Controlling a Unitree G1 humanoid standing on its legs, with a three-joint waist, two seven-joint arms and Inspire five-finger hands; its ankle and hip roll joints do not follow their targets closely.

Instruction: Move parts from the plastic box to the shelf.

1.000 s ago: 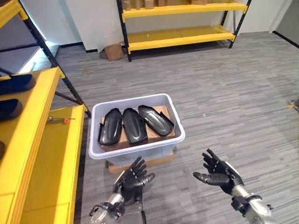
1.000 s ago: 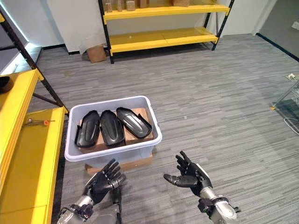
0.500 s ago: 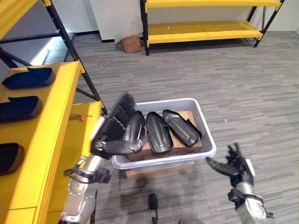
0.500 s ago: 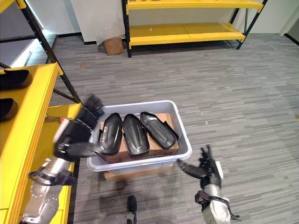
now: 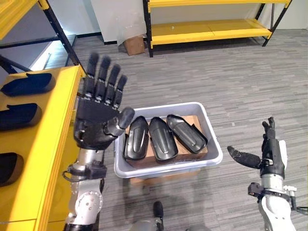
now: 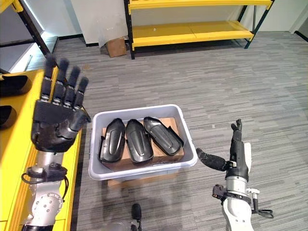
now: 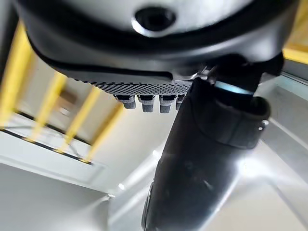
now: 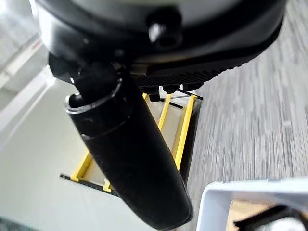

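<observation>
1. No part is picked up yet: all three black parts (image 5: 162, 138) lie side by side on cardboard in the grey plastic box (image 5: 214, 153), which sits on the floor on a flat carton. I'd call this the reach stage, before any grasp.
2. The left hand (image 5: 98, 121) is raised high, palm towards my eyes, its fingers straight and spread, holding nothing. It hovers above the gap between the box's left wall and the yellow shelf (image 5: 53, 144).
3. The right hand (image 5: 265, 154) points level and forward to the right of the box, fingers straight, thumb pointing towards the box, empty too.
4. Next, I reckon, one hand must drop into the box and close round a part; the leftmost part (image 6: 111, 139) sits nearest the shelf and looks the natural pick.
5. The box rim is the edge to mind: the parts lie below it, so the approach has to come from above.
6. The shelf on the left already carries dark parts (image 5: 25, 84) at its far end; its near yellow surface looks free. The black upright of the shelf frame (image 5: 61, 36) stands just behind the left hand.
7. Open floor to the right and far side gives room to swing.
</observation>
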